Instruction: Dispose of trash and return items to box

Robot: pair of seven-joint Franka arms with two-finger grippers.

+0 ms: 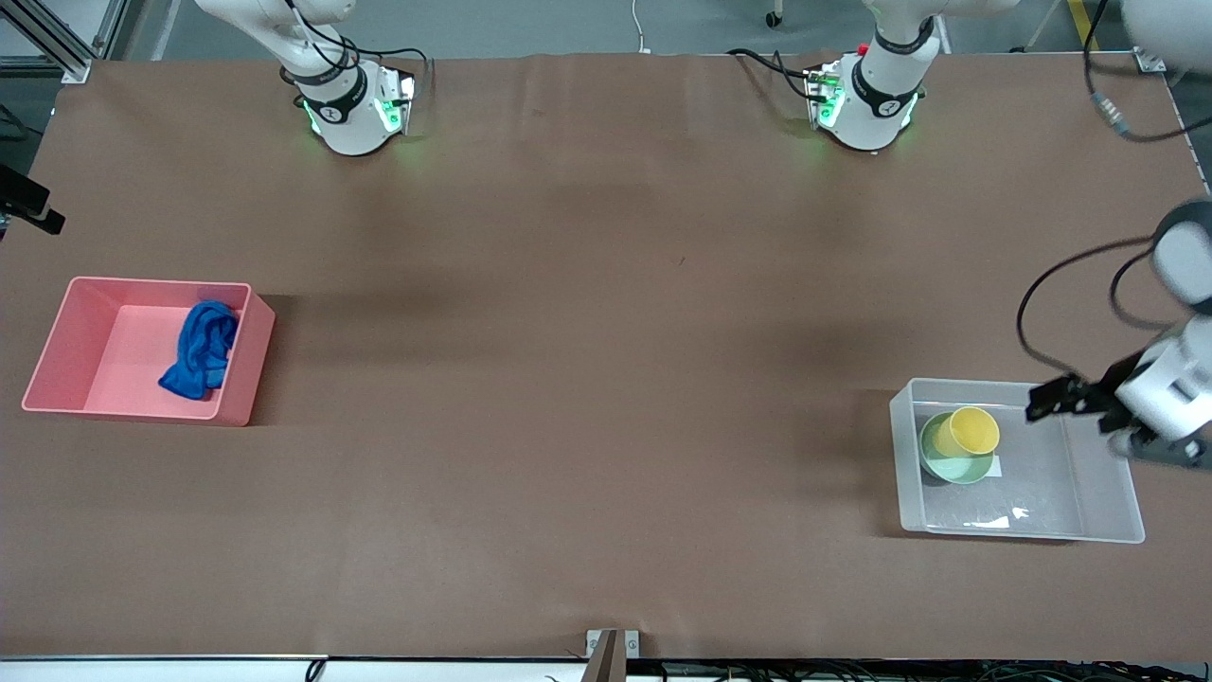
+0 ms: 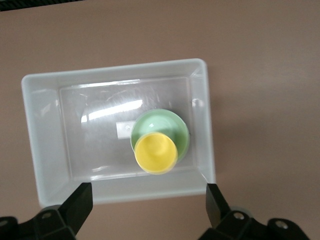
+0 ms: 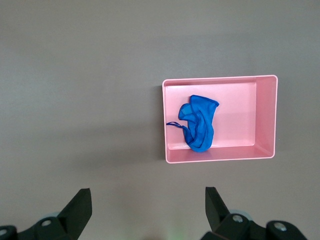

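1. In the front view we see the left arm coming in at the picture's edge at the left arm's end of the counter (image 1: 606, 379), part of it cut off. Its left gripper (image 1: 1042, 405) hangs over the rim of the clear box (image 1: 1098, 516). In the box the yellow cup (image 1: 975, 431) sits on the green bowl (image 1: 956, 466), both in the part of the box toward the right arm's end. The pink bin (image 1: 237, 379) stands at the right arm's end of the counter, with the blue cloth (image 1: 201, 350) lying inside against the wall that faces the middle of the counter. Of the right arm we see only a dark bit at the picture's edge; its gripper is out of this picture.

2. In the left wrist view the left gripper (image 2: 150, 200) shows its jaws spread wide, holding nothing and touching nothing. Below them we see the box (image 2: 45, 140), the bowl (image 2: 167, 127) and the cup (image 2: 156, 152) resting on the bowl's edge. A white label on the box floor is half hidden by the bowl.

3. In the right wrist view the right gripper (image 3: 149, 202) is high over bare counter (image 3: 80, 100), jaws wide apart and empty. The bin (image 3: 265, 115) holds the crumpled cloth (image 3: 200, 125), one thin end draped onto the wall.
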